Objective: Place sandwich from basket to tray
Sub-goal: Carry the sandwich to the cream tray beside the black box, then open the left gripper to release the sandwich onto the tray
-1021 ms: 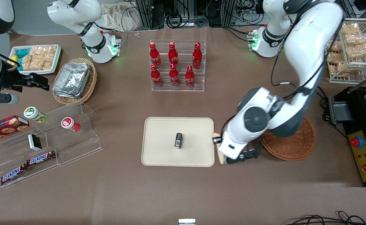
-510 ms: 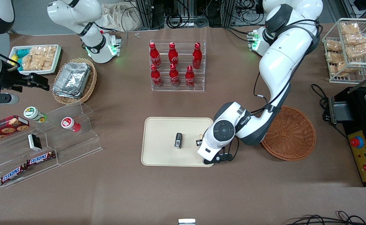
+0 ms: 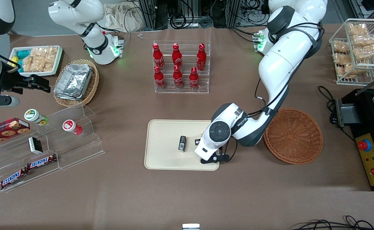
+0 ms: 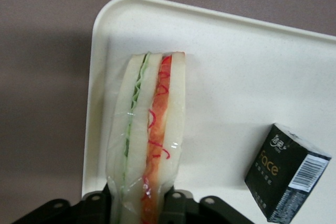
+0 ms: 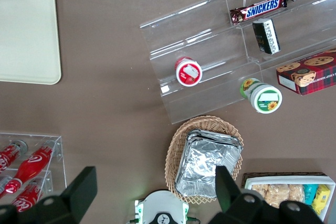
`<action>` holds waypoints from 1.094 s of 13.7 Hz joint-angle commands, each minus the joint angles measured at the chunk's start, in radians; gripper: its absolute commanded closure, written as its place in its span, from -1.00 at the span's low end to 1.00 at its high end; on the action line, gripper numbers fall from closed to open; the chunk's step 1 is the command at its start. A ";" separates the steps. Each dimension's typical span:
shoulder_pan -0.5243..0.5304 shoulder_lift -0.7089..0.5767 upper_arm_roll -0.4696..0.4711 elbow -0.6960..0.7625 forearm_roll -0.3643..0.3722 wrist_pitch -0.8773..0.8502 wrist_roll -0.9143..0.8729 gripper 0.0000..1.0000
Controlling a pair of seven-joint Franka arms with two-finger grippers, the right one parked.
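Since the earlier frames the working arm has travelled from the round wicker basket (image 3: 294, 136) toward the parked arm's end of the table, and its gripper (image 3: 211, 158) now hangs over the cream tray (image 3: 161, 159), above the tray edge nearest the basket. The basket stands empty. The wrist view shows the gripper (image 4: 143, 205) pinching the wrapped sandwich (image 4: 149, 129) by one end, bread slices on edge, over the tray (image 4: 236, 61) close to a rounded corner. A small black box (image 4: 286, 169) sits on the tray just beside the sandwich, apart from it. Assessment: carry is essentially complete; lowering and release remain, with the box near enough to warrant care.
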 commanded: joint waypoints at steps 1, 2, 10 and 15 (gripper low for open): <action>-0.009 -0.001 0.003 0.035 0.018 -0.029 0.006 -0.98; -0.001 -0.018 0.003 0.035 0.013 -0.038 0.003 -0.98; 0.146 -0.244 -0.003 -0.055 -0.003 -0.292 0.016 -0.98; 0.445 -0.511 -0.208 -0.388 -0.025 -0.234 0.021 -0.98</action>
